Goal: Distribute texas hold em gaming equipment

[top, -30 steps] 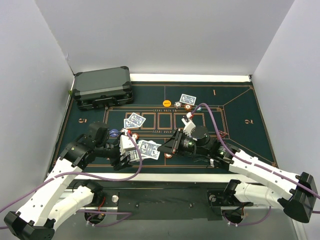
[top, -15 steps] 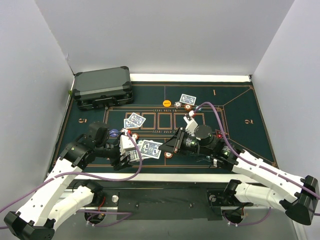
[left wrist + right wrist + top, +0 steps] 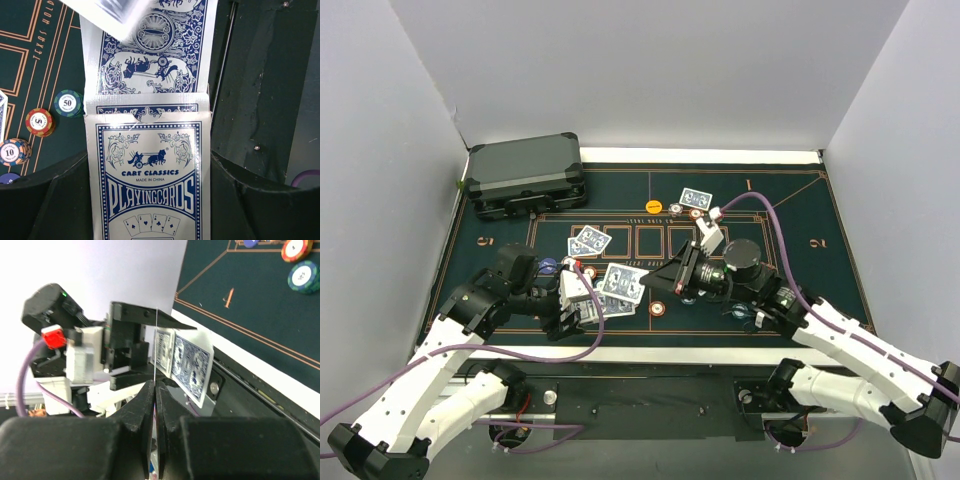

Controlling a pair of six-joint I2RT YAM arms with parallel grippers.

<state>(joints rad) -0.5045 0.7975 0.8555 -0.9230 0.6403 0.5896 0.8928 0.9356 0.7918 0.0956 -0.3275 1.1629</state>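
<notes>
My left gripper (image 3: 578,306) is shut on a blue-and-white playing card box (image 3: 150,175), with blue-backed cards (image 3: 150,60) sticking out of its open top. My right gripper (image 3: 667,281) is shut on one blue-backed card (image 3: 622,282), held just right of the box. In the right wrist view that card (image 3: 156,340) is edge-on between the closed fingers (image 3: 142,405), and the box (image 3: 186,365) is beyond it. Dealt cards lie at the left (image 3: 588,240) and the far side (image 3: 696,197). Chips (image 3: 67,102) (image 3: 39,121) (image 3: 11,151) lie left of the box.
A dark grey hard case (image 3: 526,175) stands at the far left corner of the green felt mat (image 3: 800,215). An orange chip (image 3: 653,206) and two more chips (image 3: 685,210) lie by the far card. A few chips lie under and around my right gripper. White walls enclose three sides.
My right gripper has drawn one card out of the box and moved right and away from the left gripper with it. The left arm has stayed put.
</notes>
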